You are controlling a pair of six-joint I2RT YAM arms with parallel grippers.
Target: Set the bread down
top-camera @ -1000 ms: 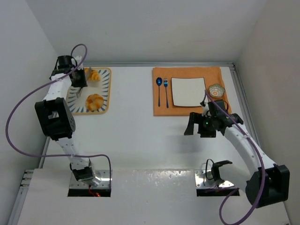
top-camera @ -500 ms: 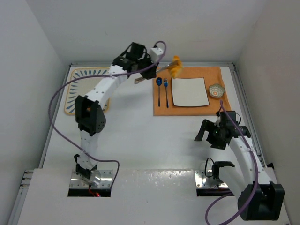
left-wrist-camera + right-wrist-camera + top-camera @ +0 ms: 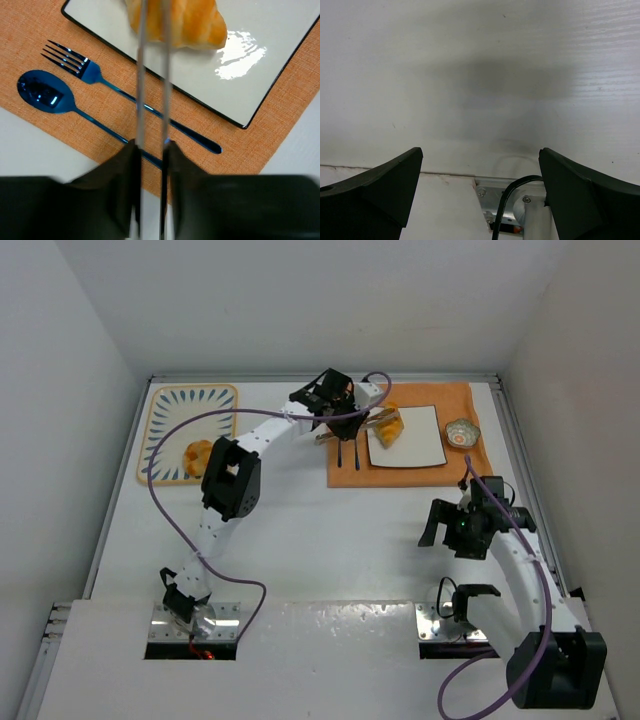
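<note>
Croissant (image 3: 190, 20) on white plate (image 3: 272, 65), at the tips of tongs held in narrow left jaws; right jaws wide over table (image 3: 470, 60).

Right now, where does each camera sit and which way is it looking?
Top: high behind the arms, looking down on the table; both arms show.
Left wrist: looks down along the thin tongs in its fingers at croissant, plate, fork, spoon.
Right wrist: low, faces the table's near edge between its open fingers.
Shared: top and left wrist both see croissant and plate.
</note>
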